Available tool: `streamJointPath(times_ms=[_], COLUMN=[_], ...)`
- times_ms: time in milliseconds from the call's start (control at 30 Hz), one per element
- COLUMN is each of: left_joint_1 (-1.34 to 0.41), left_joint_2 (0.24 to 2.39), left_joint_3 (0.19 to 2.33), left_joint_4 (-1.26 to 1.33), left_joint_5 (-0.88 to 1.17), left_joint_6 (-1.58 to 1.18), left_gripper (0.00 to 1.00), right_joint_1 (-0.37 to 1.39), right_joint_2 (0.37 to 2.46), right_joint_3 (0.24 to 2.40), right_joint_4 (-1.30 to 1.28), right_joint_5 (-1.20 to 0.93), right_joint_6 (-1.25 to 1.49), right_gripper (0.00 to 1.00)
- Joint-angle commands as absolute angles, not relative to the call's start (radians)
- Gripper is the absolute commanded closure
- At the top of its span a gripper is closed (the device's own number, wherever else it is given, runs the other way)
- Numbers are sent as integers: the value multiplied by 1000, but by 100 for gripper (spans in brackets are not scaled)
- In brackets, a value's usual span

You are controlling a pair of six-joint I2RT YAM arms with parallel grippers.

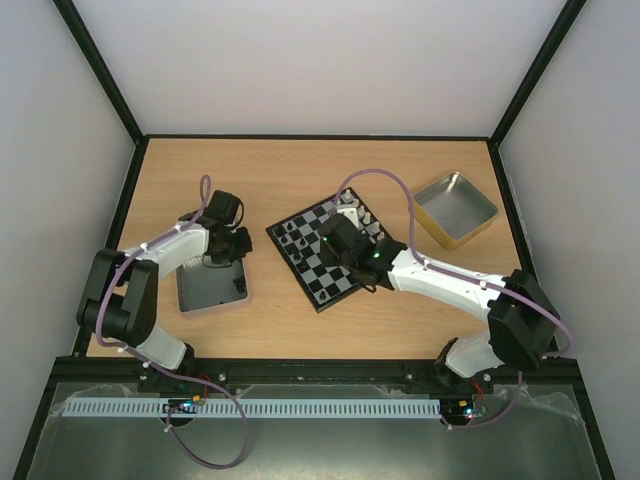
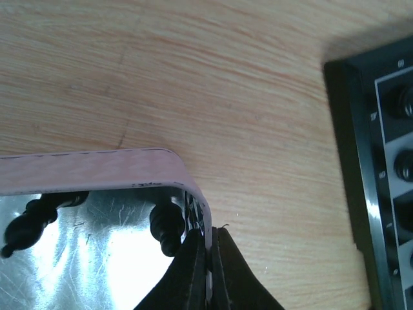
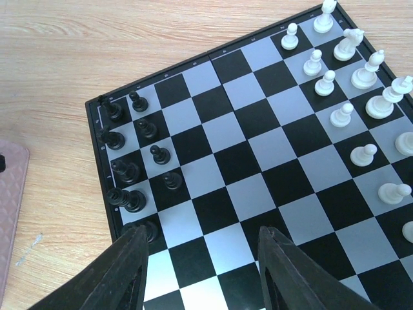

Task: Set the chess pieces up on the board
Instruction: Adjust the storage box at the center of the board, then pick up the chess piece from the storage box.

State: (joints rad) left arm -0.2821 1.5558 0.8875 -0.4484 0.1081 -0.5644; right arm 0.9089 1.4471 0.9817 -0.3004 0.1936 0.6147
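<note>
The board [image 1: 322,287] lies at mid-table, turned at an angle. Black chess pieces [image 3: 137,157] stand in two rows at its left edge, silvery-white ones [image 3: 352,81] along its right edge. My right gripper [image 3: 203,237] hovers open over the board's near squares with nothing between its fingers. My left gripper [image 2: 210,258] is shut on the thin side wall of a shallow metal tin [image 2: 97,169], one finger inside it and one outside. Two black pieces [image 2: 166,227] lie in that tin; one [image 2: 31,221] rests at its right side.
The left tin [image 1: 205,292] sits on the wood left of the board. A gold-coloured tin [image 1: 455,208] stands at the back right. The board's black rim [image 2: 352,161] is close to the right of my left gripper. Black frame rails edge the table.
</note>
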Motion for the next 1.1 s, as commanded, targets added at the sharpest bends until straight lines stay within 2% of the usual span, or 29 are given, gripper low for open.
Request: streamJointPath(times_ms=[0,67,267,467,567,767,1067], left_joint_1=[-284,-281,-282,-270,-251,-238,-234], left_joint_2=[1591,1596,1561,1435,1410,1449,1539], left_joint_3=[919,931,943,896,854,818,839], left_joint_4=[-396,-385,-396,-411,-401,-372,-336], left_joint_5=[85,81,44,-52,-119,-157,-167], left_joint_6=[-663,-673,-668,-679,-707,-726,-679], left_gripper=[97,94,67,54,55,66,64], right_joint_1=[904,904,905,904,904,904,904], right_joint_2=[1411,1408,1403,1403,1409,1409,1398], right_joint_3=[964,961,963,960,955,950,939], right_joint_4=[-286,-285,-286,-278,-273,-272,-272], right_joint_5=[231,231,223,217,211,209,207], right_joint_6=[629,630,657,662,664,665,669], right_gripper=[54,54,54,54,54,55,55])
